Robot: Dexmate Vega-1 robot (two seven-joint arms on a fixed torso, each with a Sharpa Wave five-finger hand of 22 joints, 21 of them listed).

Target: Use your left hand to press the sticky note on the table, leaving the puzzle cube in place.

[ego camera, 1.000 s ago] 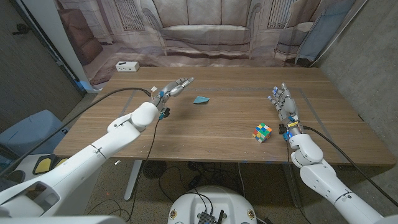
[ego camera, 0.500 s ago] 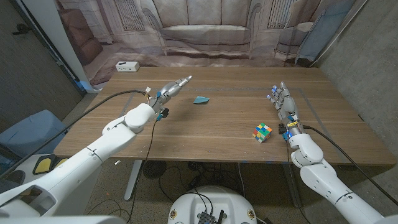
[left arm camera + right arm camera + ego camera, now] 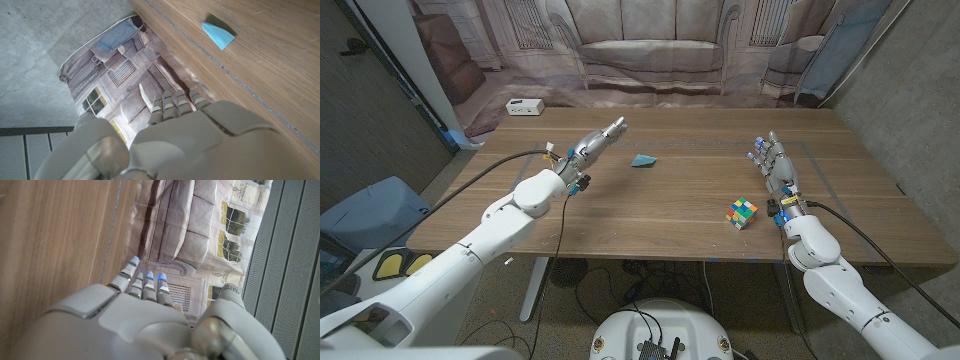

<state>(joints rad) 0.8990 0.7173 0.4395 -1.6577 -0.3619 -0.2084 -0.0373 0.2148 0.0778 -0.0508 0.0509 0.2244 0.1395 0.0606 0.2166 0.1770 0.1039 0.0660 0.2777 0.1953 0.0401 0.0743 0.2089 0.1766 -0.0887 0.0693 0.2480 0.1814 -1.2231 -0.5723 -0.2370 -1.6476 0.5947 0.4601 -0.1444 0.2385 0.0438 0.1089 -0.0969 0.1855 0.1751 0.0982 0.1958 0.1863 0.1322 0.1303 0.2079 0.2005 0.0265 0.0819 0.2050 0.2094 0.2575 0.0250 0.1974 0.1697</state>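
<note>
A light blue sticky note (image 3: 642, 160) lies on the wooden table (image 3: 670, 205), slightly curled; in the left wrist view the sticky note (image 3: 218, 35) shows on the wood beyond my fingers. My left hand (image 3: 594, 143) hovers to the note's left with fingers stretched out straight and nothing in it. The multicoloured puzzle cube (image 3: 742, 212) sits near the front right of the table. My right hand (image 3: 776, 165) hovers behind and right of the cube, fingers extended, holding nothing.
A white power strip (image 3: 524, 106) lies at the table's far left corner. A printed backdrop of a sofa hangs behind the table. A black cable runs along my left arm.
My left hand has lifted a little and drifted slightly back and left. The note, cube and right hand have stayed put.
</note>
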